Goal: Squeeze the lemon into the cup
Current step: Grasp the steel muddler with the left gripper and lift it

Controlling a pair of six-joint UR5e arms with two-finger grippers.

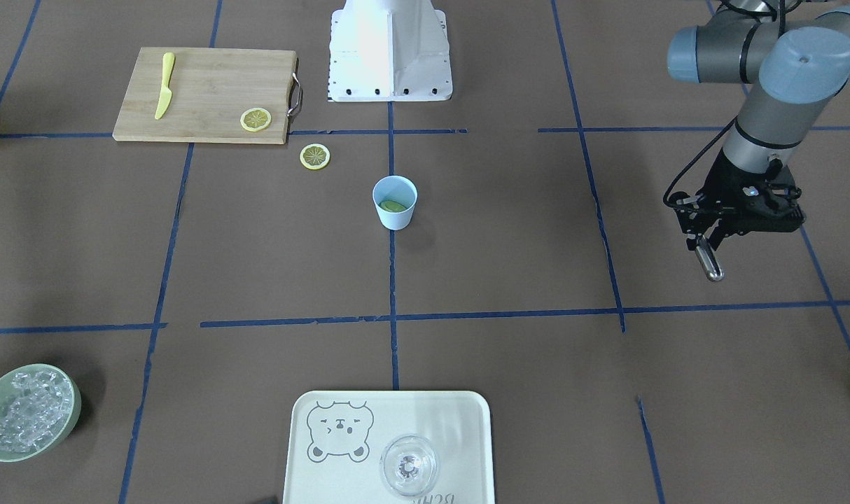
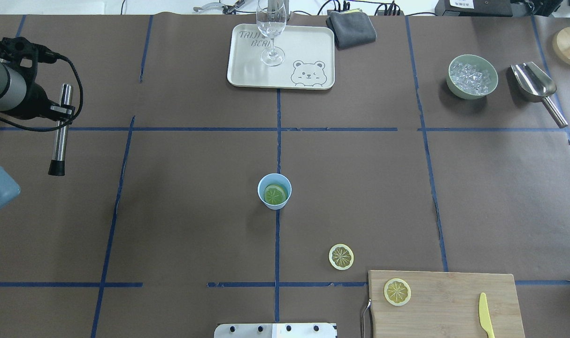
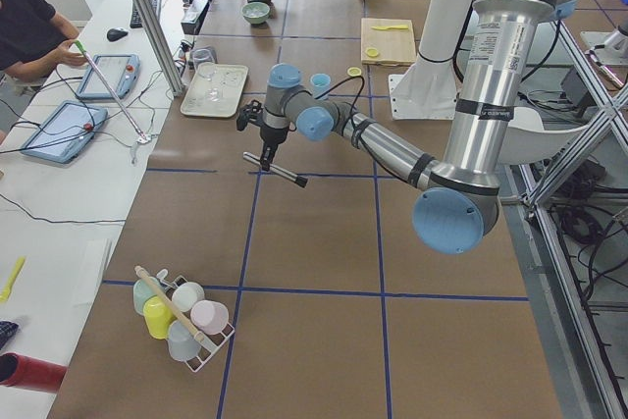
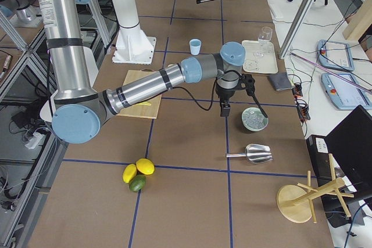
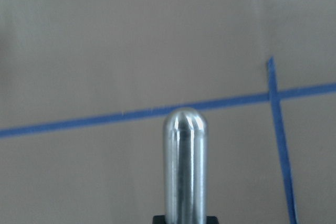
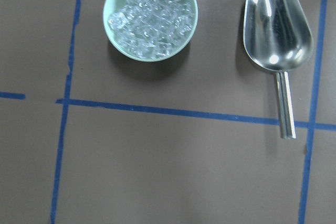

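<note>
Counting three lemon slices (image 2: 341, 257), one seemingly in sole cup (image 2: 274, 205); left end effector (image 2: 62, 109) clenching rod (image 2: 58, 145), right (image 4: 224, 111) open and empty.

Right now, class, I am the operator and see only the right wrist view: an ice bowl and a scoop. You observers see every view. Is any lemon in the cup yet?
Observer: Yes, one lemon slice lies inside the light-blue cup.
Operator: Is the left gripper free to pick up another?
Observer: No, the left gripper is shut on a metal rod, well away from the cup.
</note>
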